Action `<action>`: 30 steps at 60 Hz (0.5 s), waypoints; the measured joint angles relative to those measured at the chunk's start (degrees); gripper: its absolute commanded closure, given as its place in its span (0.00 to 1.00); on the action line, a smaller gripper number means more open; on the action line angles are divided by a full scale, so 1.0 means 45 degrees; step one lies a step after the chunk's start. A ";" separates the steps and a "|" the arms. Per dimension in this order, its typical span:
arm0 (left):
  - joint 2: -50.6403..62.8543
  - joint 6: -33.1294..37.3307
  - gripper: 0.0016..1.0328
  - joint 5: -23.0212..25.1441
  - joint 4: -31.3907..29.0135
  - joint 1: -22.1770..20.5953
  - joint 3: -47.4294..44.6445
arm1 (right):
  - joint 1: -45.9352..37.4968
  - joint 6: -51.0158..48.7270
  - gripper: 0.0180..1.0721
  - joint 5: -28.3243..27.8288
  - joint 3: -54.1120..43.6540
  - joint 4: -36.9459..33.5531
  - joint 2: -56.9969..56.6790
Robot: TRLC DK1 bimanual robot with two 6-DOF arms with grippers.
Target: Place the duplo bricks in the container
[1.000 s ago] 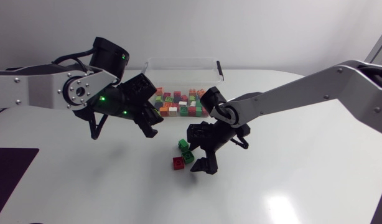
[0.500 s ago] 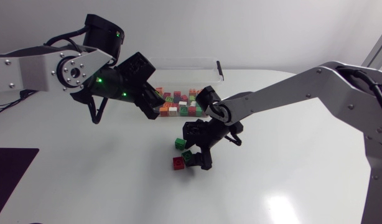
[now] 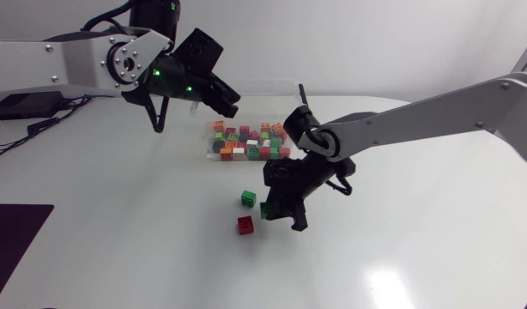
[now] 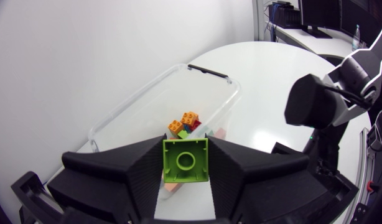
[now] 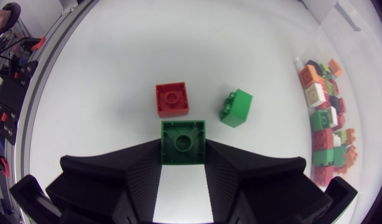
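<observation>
Release is the step for the left arm. From the head view, the left gripper [image 3: 227, 105] hangs high over what looks like the far left corner of the container [image 3: 255, 82], which holds a heap of bricks. I would bring it right and nearer, over the heap, before parting the fingers. The right gripper [image 3: 281, 215] sits low on the near side of the container, beside a bright green brick [image 3: 248, 198] and a red brick [image 3: 245, 225] loose on the table [image 3: 118, 223]

From the left wrist view, the jaws are narrow, clamped on a lime brick [image 4: 185, 163] from both sides, with the open container ahead and below

From the right wrist view, the jaws pinch a dark green brick [image 5: 183, 138], with the red and bright green bricks just ahead and apart from it. I would lift straight up so neither gets nudged, then swing to the container once the left arm has dropped its load and cleared
</observation>
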 measured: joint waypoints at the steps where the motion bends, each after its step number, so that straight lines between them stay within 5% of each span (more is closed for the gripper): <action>1: 0.0155 -0.0073 0.76 0.0000 0.0039 0.0005 0.0160 | -0.0063 0.0000 0.76 0.0000 -0.0034 -0.0029 -0.0189; 21: 0.2973 -0.0908 0.71 -0.0311 0.0209 0.0330 0.2953 | -0.1015 0.0204 0.76 -0.0432 -0.0588 -0.0559 -0.2715; 24: 0.3279 -0.0981 0.60 -0.0505 0.0219 0.0393 0.3230 | -0.1103 0.0272 0.76 -0.0432 -0.0588 -0.0559 -0.2948; 26: 0.3487 -0.1010 0.38 -0.0593 0.0223 0.0437 0.3424 | -0.1185 0.0403 0.76 -0.0432 -0.0583 -0.0559 -0.3123; 30: 0.3740 -0.1209 0.12 -0.0758 0.0233 0.0515 0.3628 | -0.1355 0.0593 0.76 -0.0486 -0.0510 -0.0563 -0.3351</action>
